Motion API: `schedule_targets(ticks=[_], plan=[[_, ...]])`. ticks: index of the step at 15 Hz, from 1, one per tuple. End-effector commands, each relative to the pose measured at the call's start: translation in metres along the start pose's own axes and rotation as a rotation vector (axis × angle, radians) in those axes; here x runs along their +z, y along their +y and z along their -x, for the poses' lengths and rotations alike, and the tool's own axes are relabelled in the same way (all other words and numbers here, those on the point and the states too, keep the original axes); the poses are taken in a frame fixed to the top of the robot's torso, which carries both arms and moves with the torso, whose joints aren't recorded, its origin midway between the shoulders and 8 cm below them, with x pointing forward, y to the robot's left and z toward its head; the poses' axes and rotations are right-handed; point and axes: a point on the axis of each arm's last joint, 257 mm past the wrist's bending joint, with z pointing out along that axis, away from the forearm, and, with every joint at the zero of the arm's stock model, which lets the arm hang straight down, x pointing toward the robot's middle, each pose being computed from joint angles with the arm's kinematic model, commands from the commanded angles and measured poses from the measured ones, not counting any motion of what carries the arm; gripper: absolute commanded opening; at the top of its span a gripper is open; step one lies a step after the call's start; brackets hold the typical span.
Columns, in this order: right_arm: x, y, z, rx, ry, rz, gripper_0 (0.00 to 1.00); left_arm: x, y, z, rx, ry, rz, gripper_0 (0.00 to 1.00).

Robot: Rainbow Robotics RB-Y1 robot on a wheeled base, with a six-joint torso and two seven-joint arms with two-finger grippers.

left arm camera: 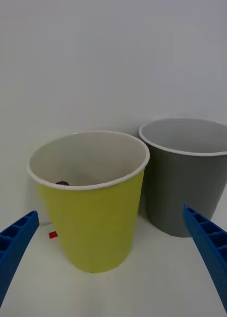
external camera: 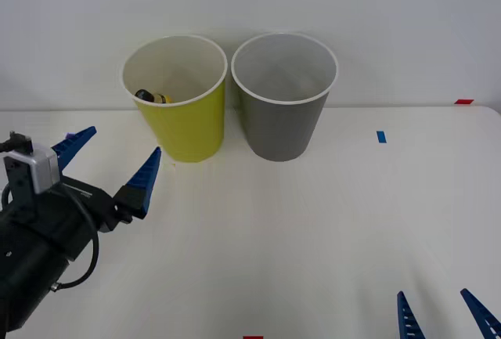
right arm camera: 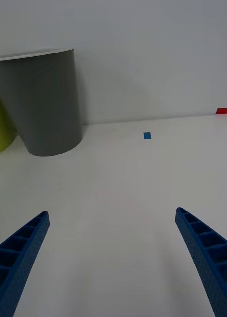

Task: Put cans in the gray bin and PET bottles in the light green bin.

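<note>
Left gripper (external camera: 113,163) hangs over the table (external camera: 313,229) w/ fingers spread wide, nothing between them, aimed at the light green bin (external camera: 184,128) just ahead. PET bottle (external camera: 153,97) lies inside that bin, low against the wall, black cap showing. Gray bin (external camera: 280,120) stands just beside it on the right, nearly touching. Right gripper (external camera: 448,314) sits near the table's front edge, fingers also apart, holding nothing.

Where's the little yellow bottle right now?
In the front view, the yellow bottle lies inside the light green bin, against its left inner wall; the gray bin stands just to that bin's right.
</note>
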Motion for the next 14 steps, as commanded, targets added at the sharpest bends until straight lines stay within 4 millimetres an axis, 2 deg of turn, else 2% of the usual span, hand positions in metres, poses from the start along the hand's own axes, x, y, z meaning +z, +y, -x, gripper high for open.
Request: schedule_targets(ticks=[1, 3, 7, 11, 14], plan=[[0.0, 0.0, 0.0, 0.0, 0.0, 0.0, 0.88, -0.012, -0.005, -0.013, 0.0, 0.013, -0.001, 1.0], [0.0, 0.0, 0.0, 0.0, 0.0, 0.0, 0.88, -0.016, -0.003, -0.018, 0.006, 0.003, 0.003, 1.0], [0.0, 0.0, 0.0, 0.0, 0.0, 0.0, 0.88, -0.018, 0.002, -0.053, -0.002, -0.063, 0.021, 1.0], [0.0, 0.0, 0.0, 0.0, 0.0, 0.0, 0.88, -0.039, 0.013, -0.077, 0.066, -0.106, 0.06, 1.0], [0.0, 0.0, 0.0, 0.0, 0.0, 0.0, 0.88, -0.056, 0.018, -0.094, 0.049, -0.08, 0.087, 1.0]])
